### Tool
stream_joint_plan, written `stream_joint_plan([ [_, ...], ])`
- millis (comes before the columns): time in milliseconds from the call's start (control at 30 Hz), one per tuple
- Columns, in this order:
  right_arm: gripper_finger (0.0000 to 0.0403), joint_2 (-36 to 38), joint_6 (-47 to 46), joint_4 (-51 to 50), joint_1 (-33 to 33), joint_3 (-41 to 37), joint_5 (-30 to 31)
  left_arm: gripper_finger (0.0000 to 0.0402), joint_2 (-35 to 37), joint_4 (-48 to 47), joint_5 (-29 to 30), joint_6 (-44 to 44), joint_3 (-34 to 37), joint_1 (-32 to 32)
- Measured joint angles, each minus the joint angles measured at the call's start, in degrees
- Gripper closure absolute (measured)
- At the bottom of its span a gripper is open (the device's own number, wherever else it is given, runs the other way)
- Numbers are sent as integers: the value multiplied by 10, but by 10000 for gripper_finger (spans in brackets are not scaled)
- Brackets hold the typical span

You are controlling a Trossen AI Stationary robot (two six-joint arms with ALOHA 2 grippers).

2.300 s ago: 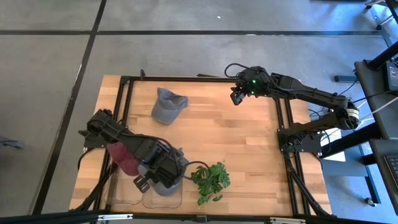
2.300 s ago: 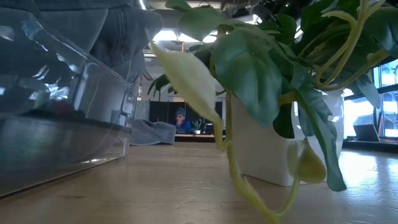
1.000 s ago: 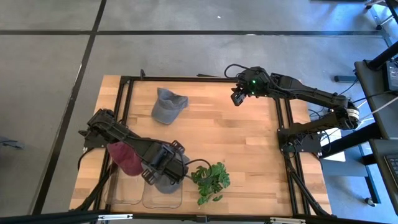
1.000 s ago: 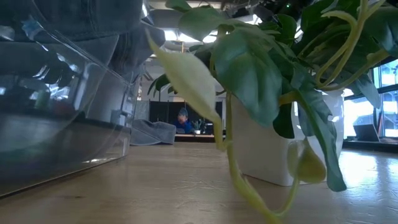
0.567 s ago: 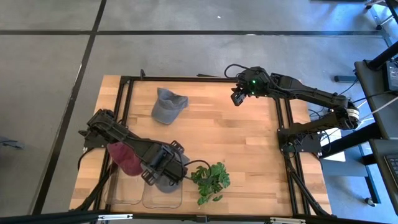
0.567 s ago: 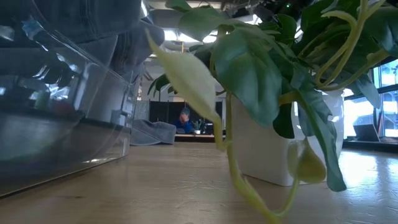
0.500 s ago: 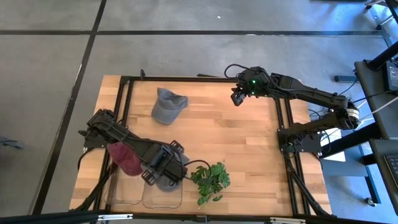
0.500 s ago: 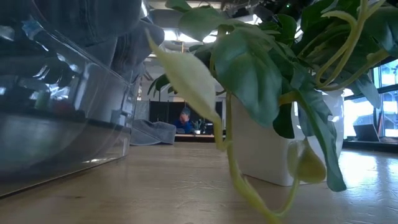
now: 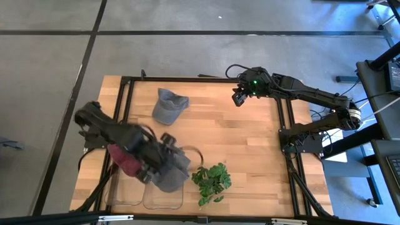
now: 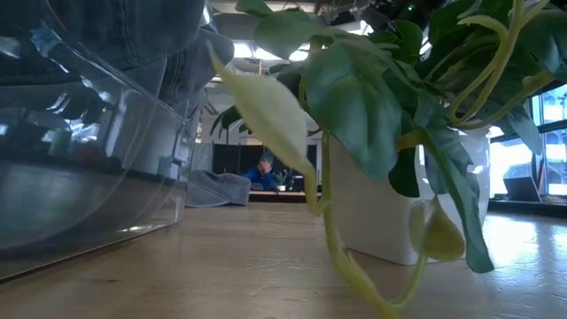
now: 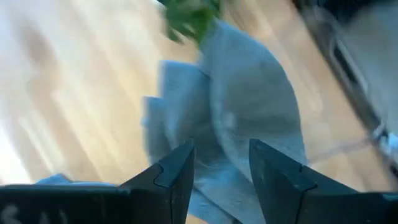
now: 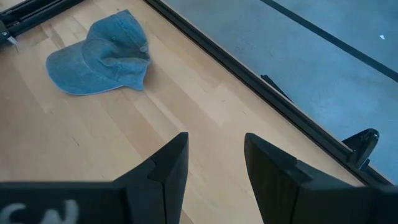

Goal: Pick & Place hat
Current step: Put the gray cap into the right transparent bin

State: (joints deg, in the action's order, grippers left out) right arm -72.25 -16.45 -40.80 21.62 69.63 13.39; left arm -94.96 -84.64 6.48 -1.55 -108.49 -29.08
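The left gripper [image 11: 217, 165] has its two dark fingers [image 11: 177, 171] parted with nothing between them; in the left wrist view a crumpled grey-blue denim cap [image 11: 249, 118] lies just beyond the tips, no longer pinched. From above, that cap [image 9: 170, 172] sits draped over the rim of the clear plastic bin [image 9: 164, 199] at the near-left corner of the wooden desk [image 9: 244, 150], beside a dark red cap [image 9: 125, 159] in the neighbouring bin space. The left gripper [image 9: 150, 164] and its arm appear smeared with motion and lifted slightly toward the far side of the desk, where a moment earlier they sat steady right over the cap with the fingers closed on it. This looks like the release: the hat has been let go at the bin and the arm is pulling away, so this placement seems finished or nearly so. The cap looks to hang partly over the rim, so it could slip. A leafy green potted plant [image 9: 211, 181] stands just beside the bin, unmoved. The right gripper [image 12: 214, 165], fingers apart and empty, hovers as before over the far right of the desk. A second grey-blue denim cap [image 9: 169, 106] lies where it was on the far side of the desk, well apart from both arms and likely next to be picked. Across the room in the low view, a seated person [image 10: 263, 175] is partly visible.
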Motion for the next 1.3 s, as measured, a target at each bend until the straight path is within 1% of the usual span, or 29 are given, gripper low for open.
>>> stream_joint_plan([
  [167, 246, 0, 0, 0, 0, 0, 0, 257, 95, 77, 25, 59, 29, 56],
  [300, 246, 0, -10, -5, -1, 0, -7, 255, 167, 124, 18, 88, 86, 126],
  [433, 246, 0, -13, -6, -1, 0, -57, 254, 239, 172, 13, 102, 175, 205],
  [567, 246, 0, -13, -4, -1, 0, -66, 254, 294, 214, 3, 112, 277, 300],
  [667, 246, 0, -13, 13, -1, 0, -66, 254, 315, 241, -16, 96, 346, 374],
  [767, 246, 0, -9, 35, -1, 0, -74, 253, 320, 279, -43, 91, 406, 444],
  [900, 246, -10, 24, 62, -1, 0, -87, 256, 315, 330, -122, 40, 471, 535],
  [1033, 246, -31, 45, 76, 2, 0, -86, 256, 295, 378, -183, -17, 518, 604],
  [1100, 246, -45, 61, 86, 6, 0, -86, 255, 278, 401, -194, -46, 532, 631],
  [1167, 246, -62, 79, 106, 10, 0, -85, 253, 258, 418, -191, -71, 539, 650],
  [1300, 246, -100, 121, 151, 20, 0, -86, 253, 213, 466, -182, -96, 539, 669],
])
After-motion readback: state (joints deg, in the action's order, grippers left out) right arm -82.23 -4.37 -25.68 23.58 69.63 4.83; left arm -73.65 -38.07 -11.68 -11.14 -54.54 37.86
